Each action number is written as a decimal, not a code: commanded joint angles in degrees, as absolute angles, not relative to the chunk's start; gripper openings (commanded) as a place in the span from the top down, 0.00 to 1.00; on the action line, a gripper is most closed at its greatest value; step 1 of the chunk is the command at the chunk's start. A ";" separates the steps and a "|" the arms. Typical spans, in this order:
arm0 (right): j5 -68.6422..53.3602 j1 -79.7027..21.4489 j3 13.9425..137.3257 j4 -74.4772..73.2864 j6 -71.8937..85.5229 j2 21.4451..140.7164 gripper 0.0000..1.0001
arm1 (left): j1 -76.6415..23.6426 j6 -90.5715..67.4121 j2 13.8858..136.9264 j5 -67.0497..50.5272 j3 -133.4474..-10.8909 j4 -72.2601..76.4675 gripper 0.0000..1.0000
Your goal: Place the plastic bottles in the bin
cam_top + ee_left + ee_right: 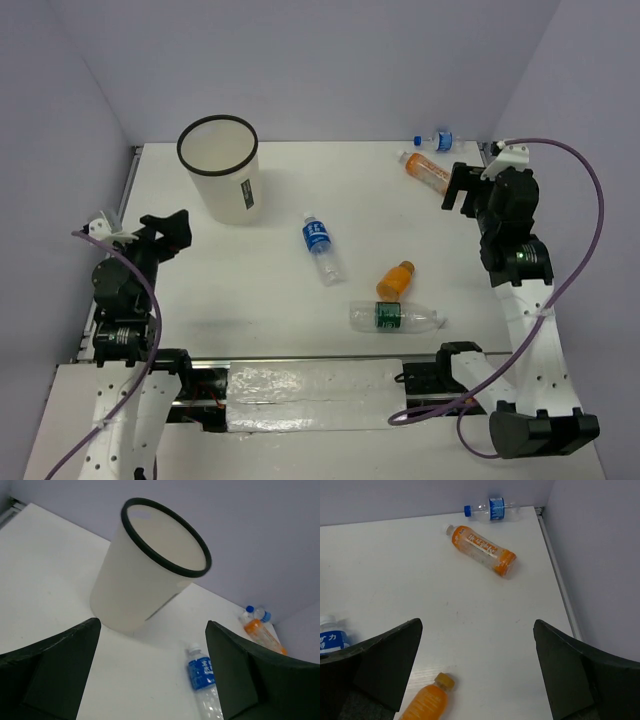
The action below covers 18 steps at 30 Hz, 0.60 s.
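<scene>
Right gripper [477,627]: jaws spread wide, holding nothing. Straight ahead we list the far orange bottle [480,550], lying flat, long axis diagonal, cap toward the far left. The tiny blue-capped bottle [492,508] lies just beyond it. We judge the right arm much the nearer.

Left gripper [152,626]: equally wide, empty, facing the upright bin [150,570].

Only the overhead view shows the green-label bottle [392,316]; neither wrist camera does.

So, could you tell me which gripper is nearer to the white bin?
Left. The left gripper is close by on the near-left side of the bin; the right gripper is well off to its right.
</scene>
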<state>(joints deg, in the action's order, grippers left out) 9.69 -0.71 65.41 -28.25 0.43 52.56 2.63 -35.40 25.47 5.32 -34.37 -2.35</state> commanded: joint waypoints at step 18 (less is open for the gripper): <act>-17.13 -0.53 63.10 -44.10 -25.39 45.78 0.00 | -32.40 -44.21 49.26 -2.27 -51.05 -15.98 0.01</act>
